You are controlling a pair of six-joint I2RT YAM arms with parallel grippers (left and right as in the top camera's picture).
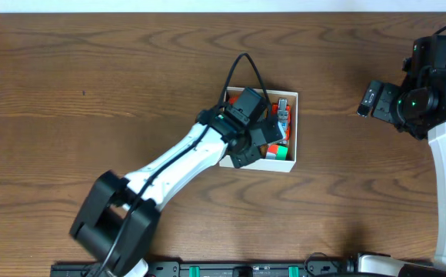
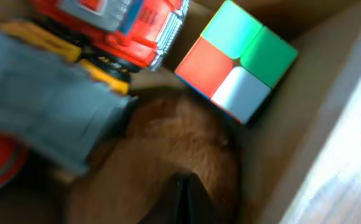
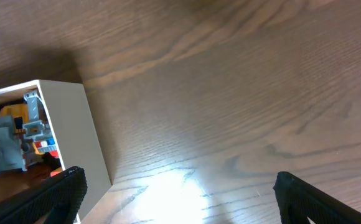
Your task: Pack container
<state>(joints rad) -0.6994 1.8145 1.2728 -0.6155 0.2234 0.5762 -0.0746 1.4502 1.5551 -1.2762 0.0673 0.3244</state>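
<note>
The container (image 1: 294,123) is a small white-walled box with a tan inside, standing mid-table. My left gripper (image 1: 260,138) reaches down into it. In the left wrist view that gripper (image 2: 185,200) is shut with nothing between its fingers, its tips low over a brown fuzzy object (image 2: 168,149). Ahead of it lie a colourful cube (image 2: 233,59) and a red and grey toy vehicle (image 2: 106,31). My right gripper (image 1: 367,100) hovers to the container's right, apart from it. It stands wide open and empty (image 3: 180,202) over bare wood, with the container's white wall (image 3: 75,124) at its left.
Grey and orange toy parts (image 3: 12,140) show over the container's rim in the right wrist view. The dark wooden table (image 1: 92,85) stretches around the box. The left arm (image 1: 169,165) crosses the table from the front left.
</note>
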